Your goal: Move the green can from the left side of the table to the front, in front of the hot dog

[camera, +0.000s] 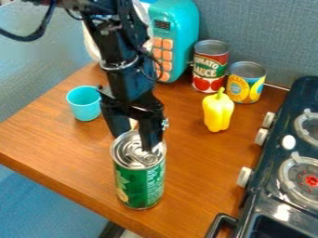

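The black gripper hangs down over the left-middle of the wooden table, right at the top of a green can. Its two fingers stand apart: one comes down at the back left of the can's silver rim, the other in front of the lid's right part. Whether they touch the can cannot be told. The can is upright near the table's front edge. A small pale patch shows between the fingers, just behind the lid.
Behind the gripper stand a turquoise cup at left and a teal toy microwave. A yellow pepper, a tomato sauce can and a yellow-labelled can are at back right. A dark toy stove lines the right side.
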Tool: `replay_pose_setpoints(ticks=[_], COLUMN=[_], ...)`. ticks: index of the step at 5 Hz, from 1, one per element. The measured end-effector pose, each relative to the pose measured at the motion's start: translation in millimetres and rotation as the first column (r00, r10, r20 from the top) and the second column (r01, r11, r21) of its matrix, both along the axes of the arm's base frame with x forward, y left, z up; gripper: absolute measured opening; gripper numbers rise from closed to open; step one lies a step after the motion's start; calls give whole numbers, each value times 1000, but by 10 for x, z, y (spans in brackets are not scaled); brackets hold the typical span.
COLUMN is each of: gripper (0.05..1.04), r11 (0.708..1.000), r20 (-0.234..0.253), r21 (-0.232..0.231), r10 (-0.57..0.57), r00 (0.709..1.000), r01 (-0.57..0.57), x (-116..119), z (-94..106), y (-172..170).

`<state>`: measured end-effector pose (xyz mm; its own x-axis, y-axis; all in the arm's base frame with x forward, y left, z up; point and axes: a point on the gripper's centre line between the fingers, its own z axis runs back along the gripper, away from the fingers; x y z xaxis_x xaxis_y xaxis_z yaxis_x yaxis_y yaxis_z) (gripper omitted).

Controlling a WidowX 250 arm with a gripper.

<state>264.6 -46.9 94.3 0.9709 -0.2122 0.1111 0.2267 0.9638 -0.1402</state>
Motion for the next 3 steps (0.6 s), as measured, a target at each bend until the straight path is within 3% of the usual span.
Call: replay_pose_setpoints(ticks=[1,2,3], gripper=[1001,1001,1001], r11=[995,992,980], r20=[42,53,50], r21=[31,55,59], r10=[90,115,188], r00=[995,992,981], r01=[-92,-118,-191], x=[16,192,195], z=[2,410,609], y=[4,313,900])
